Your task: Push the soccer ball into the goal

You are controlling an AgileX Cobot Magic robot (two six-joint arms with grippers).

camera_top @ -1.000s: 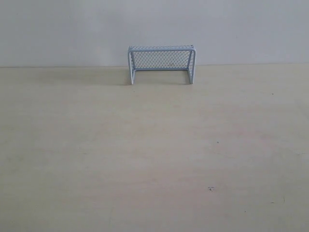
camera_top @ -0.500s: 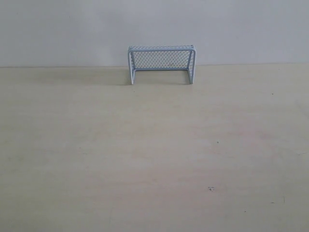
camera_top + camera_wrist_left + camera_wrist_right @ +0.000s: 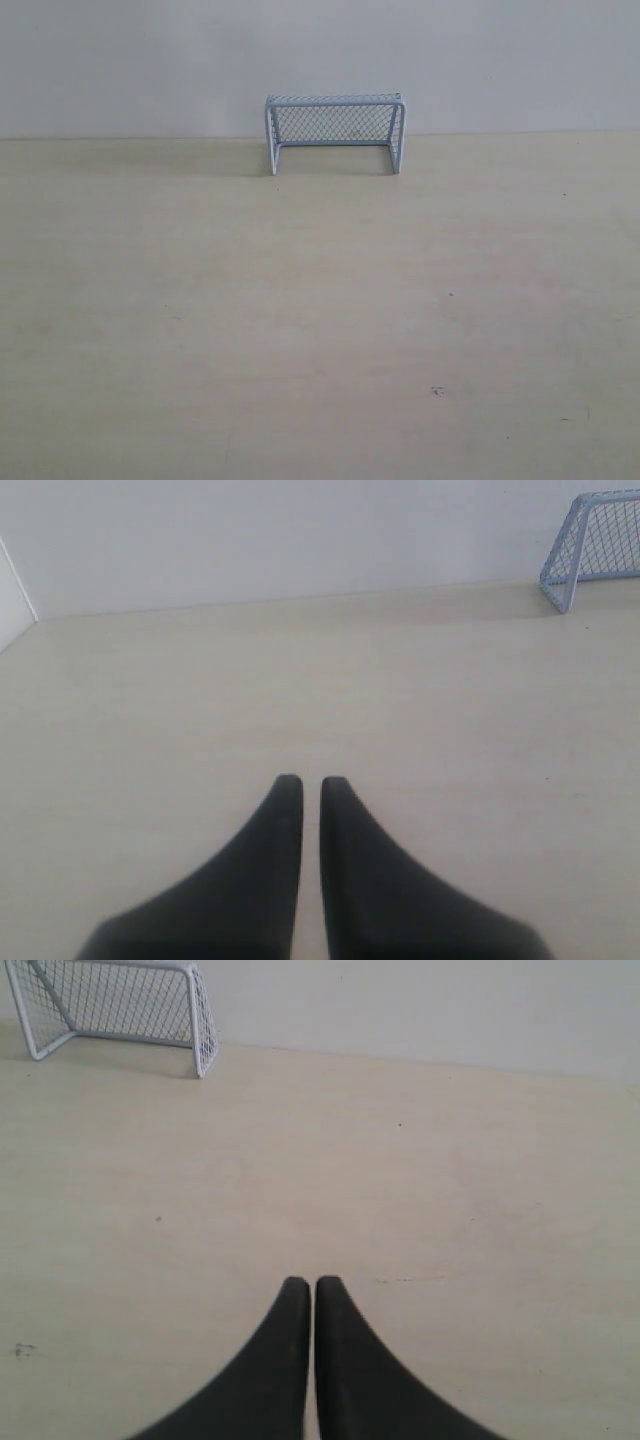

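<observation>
The pale blue-white goal [image 3: 334,133] with mesh netting stands upright at the far edge of the table, against the wall. It also shows in the left wrist view [image 3: 593,545] and the right wrist view [image 3: 115,1012], far from both grippers. The soccer ball is out of view in every frame. My left gripper [image 3: 311,780] is shut, with only a thin slit between its black fingers and nothing held. My right gripper [image 3: 312,1282] is shut too, empty, over bare table. Neither gripper appears in the exterior view.
The pale wooden table [image 3: 320,320] carries a few small dark specks [image 3: 437,391]. A light grey wall [image 3: 150,60] runs along its far edge. A white panel edge [image 3: 12,605] shows at one side of the left wrist view.
</observation>
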